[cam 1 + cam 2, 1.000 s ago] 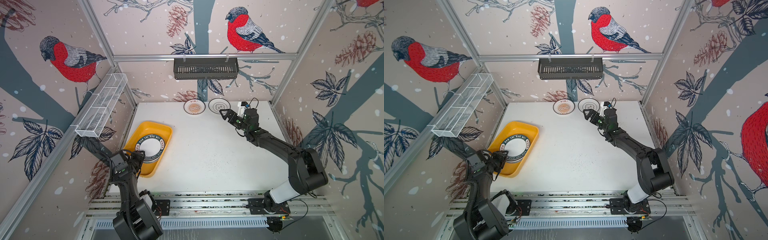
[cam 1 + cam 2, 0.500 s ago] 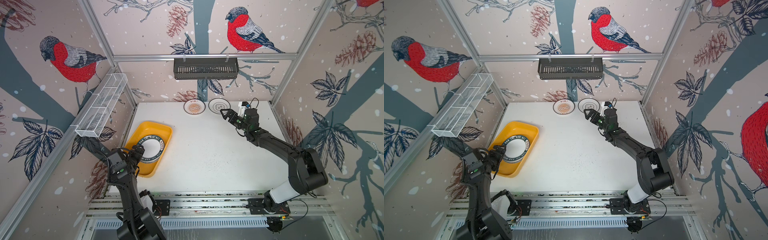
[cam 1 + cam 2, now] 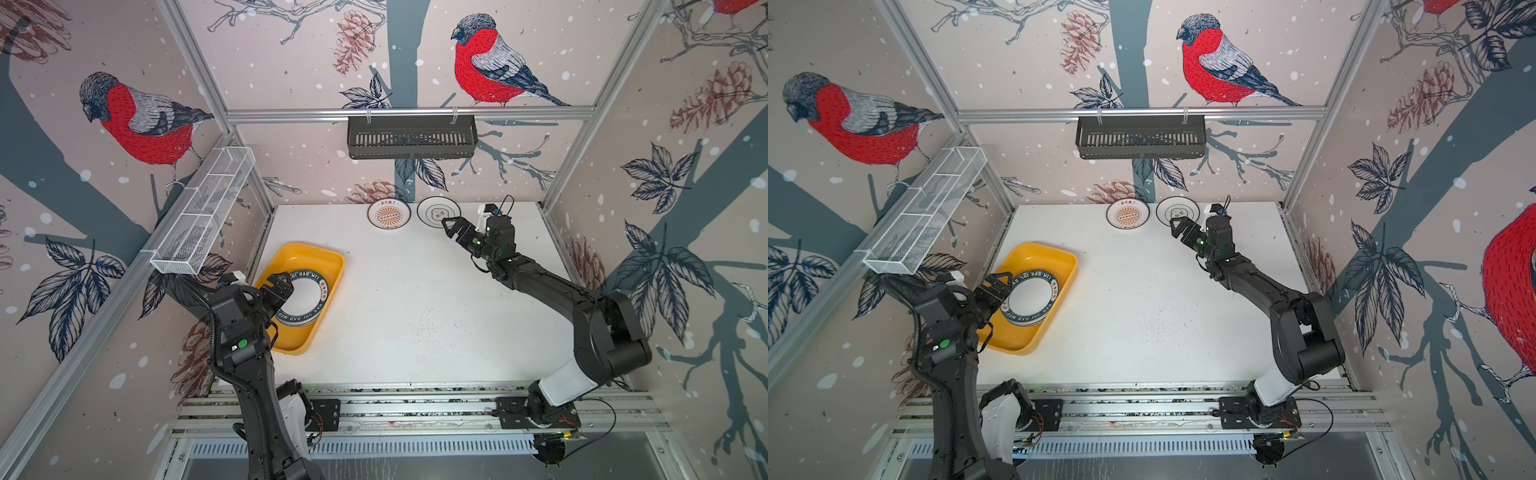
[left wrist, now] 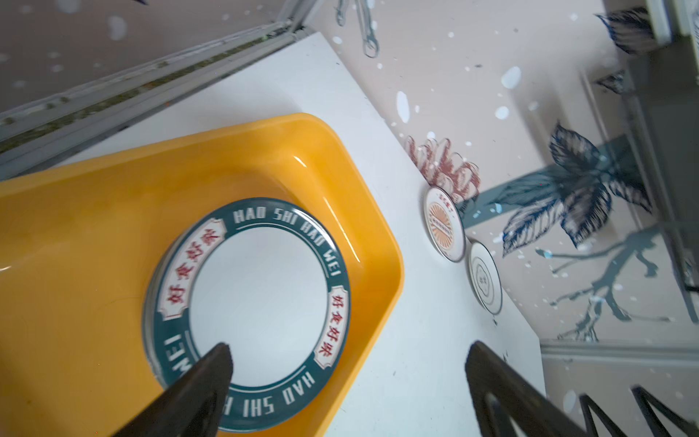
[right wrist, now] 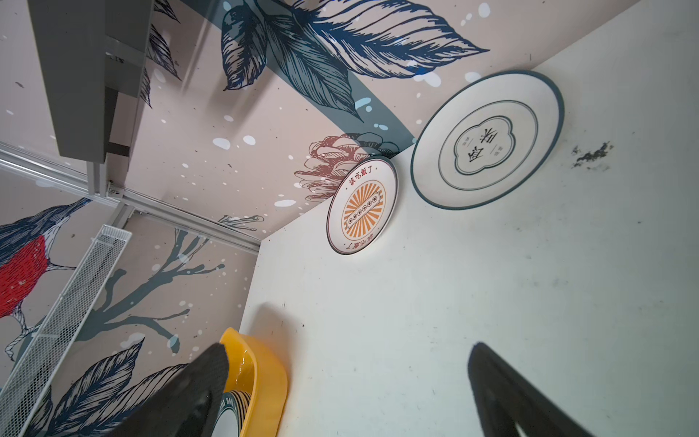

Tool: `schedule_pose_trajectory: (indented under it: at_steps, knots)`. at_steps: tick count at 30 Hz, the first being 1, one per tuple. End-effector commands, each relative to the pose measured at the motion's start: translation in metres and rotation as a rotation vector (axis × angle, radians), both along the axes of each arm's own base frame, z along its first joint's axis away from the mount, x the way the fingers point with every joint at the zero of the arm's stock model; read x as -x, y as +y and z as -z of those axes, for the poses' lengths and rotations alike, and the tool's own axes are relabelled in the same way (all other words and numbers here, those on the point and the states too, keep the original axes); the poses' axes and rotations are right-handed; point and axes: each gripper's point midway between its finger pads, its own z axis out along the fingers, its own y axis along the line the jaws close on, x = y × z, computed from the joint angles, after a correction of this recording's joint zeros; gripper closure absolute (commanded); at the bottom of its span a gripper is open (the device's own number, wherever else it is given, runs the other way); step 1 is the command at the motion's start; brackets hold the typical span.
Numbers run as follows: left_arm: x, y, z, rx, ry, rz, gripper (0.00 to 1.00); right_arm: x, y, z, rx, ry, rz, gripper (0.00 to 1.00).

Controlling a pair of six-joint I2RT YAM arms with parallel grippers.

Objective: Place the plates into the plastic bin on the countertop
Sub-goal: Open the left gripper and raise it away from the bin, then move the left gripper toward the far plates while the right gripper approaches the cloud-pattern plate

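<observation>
- At the back of the countertop (image 3: 415, 311), the sunburst plate (image 3: 389, 214) and the black-rimmed plate (image 3: 434, 209) lean against the wall.
- The right claw (image 3: 453, 230), jaws apart, hovers by the black-rimmed plate; I judge it best to hook the near rim, then clamp.
- The left claw (image 3: 281, 286), jaws apart and empty, hangs over the stacked plates (image 3: 305, 297) in the bin (image 3: 332, 259).

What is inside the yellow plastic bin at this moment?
A stack of plates lies in the plastic bin; the top plate has a green lettered rim. Those beneath are covered, only edges showing; their count is unclear.
</observation>
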Motion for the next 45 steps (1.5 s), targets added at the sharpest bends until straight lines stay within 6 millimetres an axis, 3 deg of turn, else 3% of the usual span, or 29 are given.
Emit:
schedule_pose_trajectory:
  at_steps: [1,6,16,26,28,31,38,45]
  knots:
    - [-0.009,-0.025,-0.026,-0.035,-0.093,0.122,0.04,-0.008,-0.004,0.002,-0.001,0.015,0.043,0.01]
    - [-0.021,-0.076,-0.05,-0.032,-0.211,0.334,0.04,-0.019,-0.002,0.013,-0.018,0.05,0.057,0.0]
    - [-0.052,-0.165,-0.075,-0.151,-0.291,0.648,0.04,-0.05,0.001,0.043,-0.138,0.106,0.064,0.01]
    - [-0.085,-0.219,-0.102,-0.125,-0.368,0.823,0.04,-0.082,0.004,0.069,-0.177,0.158,0.101,0.01]
    - [-0.092,-0.229,-0.101,-0.099,-0.373,0.845,0.04,-0.088,0.004,0.074,-0.184,0.169,0.108,0.01]
    - [-0.103,-0.243,-0.117,-0.083,-0.409,0.879,0.04,-0.096,0.001,0.083,-0.188,0.185,0.131,0.0]
    - [-0.117,-0.288,-0.11,-0.138,-0.399,0.971,0.04,-0.115,-0.006,0.106,-0.205,0.219,0.198,0.0]
    - [-0.112,-0.312,-0.071,-0.254,-0.354,1.023,0.04,-0.143,-0.012,0.124,-0.2,0.231,0.243,0.02]
